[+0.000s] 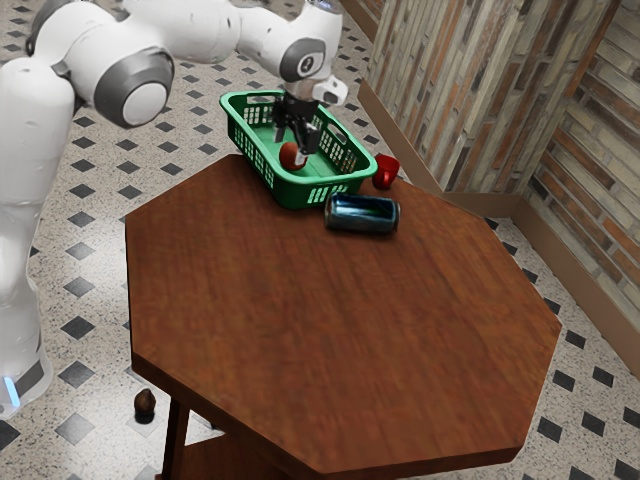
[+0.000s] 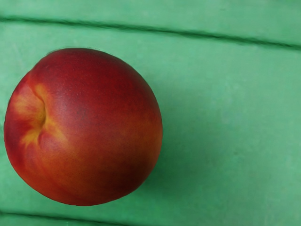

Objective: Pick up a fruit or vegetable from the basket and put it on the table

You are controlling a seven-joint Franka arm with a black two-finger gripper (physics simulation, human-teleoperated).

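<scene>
A robot arm (image 1: 205, 28) reached over a green plastic basket (image 1: 291, 195) at the edge of an eight-sided wooden table (image 1: 330, 330). The task looked to be at its picking stage: the black gripper (image 1: 290, 146) was down inside the basket, its two fingers spread apart, with no grip on anything. The red-orange fruit (image 2: 89, 127), probably a nectarine, lay on the basket's green floor, just under the hand. Grasping it, lifting it over the rim and setting it on the table were all left to do. Outside the basket, a dark can (image 1: 362, 214) lay on its side near a small red cup (image 1: 385, 172).
</scene>
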